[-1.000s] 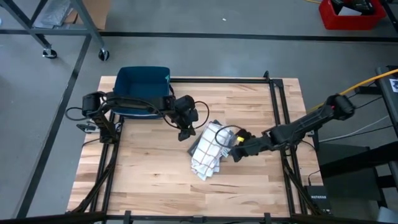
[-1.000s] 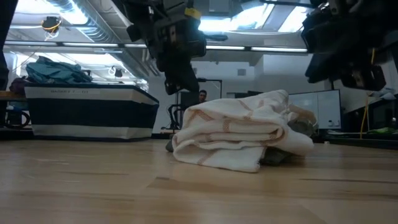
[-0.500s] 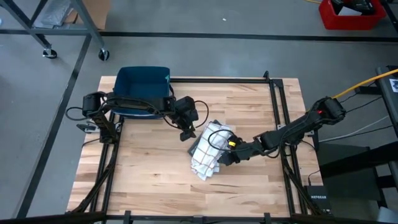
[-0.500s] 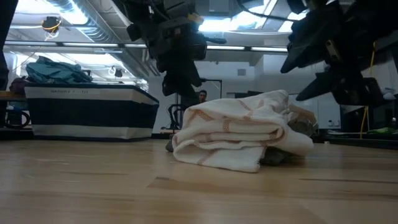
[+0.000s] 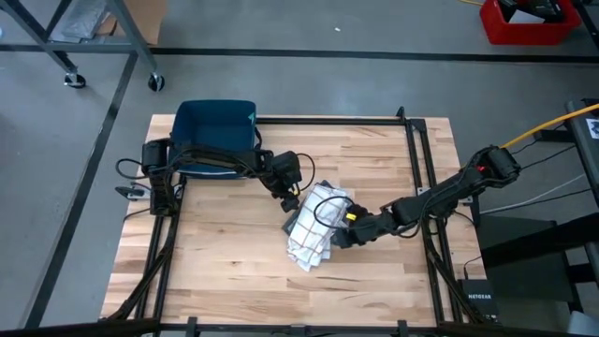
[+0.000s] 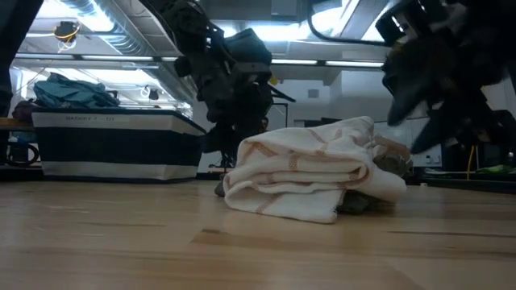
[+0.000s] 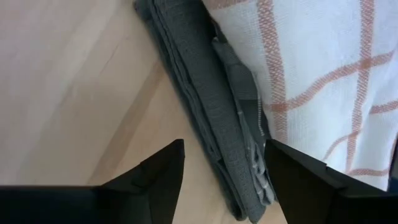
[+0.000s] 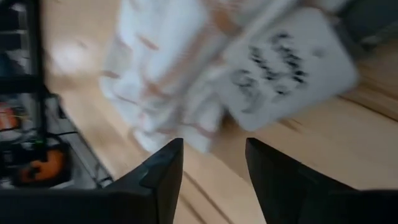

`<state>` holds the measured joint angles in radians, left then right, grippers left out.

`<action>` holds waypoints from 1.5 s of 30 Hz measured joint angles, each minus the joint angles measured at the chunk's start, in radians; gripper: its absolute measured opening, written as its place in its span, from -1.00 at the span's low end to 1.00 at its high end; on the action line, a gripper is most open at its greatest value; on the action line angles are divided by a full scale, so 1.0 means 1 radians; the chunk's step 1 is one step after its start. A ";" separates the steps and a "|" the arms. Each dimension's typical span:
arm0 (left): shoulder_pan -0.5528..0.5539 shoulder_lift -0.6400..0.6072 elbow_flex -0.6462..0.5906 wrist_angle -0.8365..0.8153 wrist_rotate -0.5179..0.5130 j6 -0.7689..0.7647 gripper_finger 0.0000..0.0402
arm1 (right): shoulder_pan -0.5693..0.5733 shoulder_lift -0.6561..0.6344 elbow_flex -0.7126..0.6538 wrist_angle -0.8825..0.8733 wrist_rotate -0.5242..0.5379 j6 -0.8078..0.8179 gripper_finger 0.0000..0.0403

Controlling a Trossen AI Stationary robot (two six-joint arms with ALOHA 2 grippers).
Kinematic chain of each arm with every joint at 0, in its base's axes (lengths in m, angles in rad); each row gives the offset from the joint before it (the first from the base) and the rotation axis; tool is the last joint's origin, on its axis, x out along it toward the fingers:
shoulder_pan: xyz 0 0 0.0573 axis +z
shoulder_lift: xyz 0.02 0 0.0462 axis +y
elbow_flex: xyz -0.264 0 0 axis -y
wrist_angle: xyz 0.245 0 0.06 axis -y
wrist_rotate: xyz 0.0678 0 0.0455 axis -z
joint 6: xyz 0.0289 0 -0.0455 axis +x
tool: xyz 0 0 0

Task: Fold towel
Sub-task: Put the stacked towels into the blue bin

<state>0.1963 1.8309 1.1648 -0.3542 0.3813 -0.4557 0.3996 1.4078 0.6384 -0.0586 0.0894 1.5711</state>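
Overhead, table-level, two close wrist views, perhaps all sharing towel (image 5: pixel 314 225).

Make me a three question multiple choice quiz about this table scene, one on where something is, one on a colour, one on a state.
1. Where is the blue bin?
A. at the table's far left corner
B. on the towels
C. on the floor

2. What colour are the stripes on the white towel?
A. green
B. orange
C. black

3. How is the left gripper?
A. shut on the grey towel
B. open over the grey towel
C. holding the bin

Answers: 1 A, the high view shows it by the left arm's base. 2 B, the left wrist view shows orange lines. 3 B, its fingers stand apart with the grey edge between.
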 joint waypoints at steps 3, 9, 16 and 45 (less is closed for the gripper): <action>0.000 0.000 0.000 0.007 0.000 0.024 0.06 | 0.000 0.000 0.000 -0.027 -0.022 0.000 -0.14; 0.000 0.000 0.000 0.009 0.000 0.043 0.06 | 0.000 0.000 0.000 -0.011 -0.011 -0.003 -0.14; 0.000 0.000 0.000 0.007 0.000 0.055 0.05 | -0.001 0.000 0.000 -0.012 -0.078 -0.006 -0.14; -0.020 0.002 0.000 0.087 0.000 0.093 0.05 | -0.001 0.161 0.000 0.124 0.022 0.192 0.40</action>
<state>0.1764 1.8331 1.1648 -0.2672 0.3817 -0.3630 0.3988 1.5688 0.6384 0.0655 0.1115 1.7627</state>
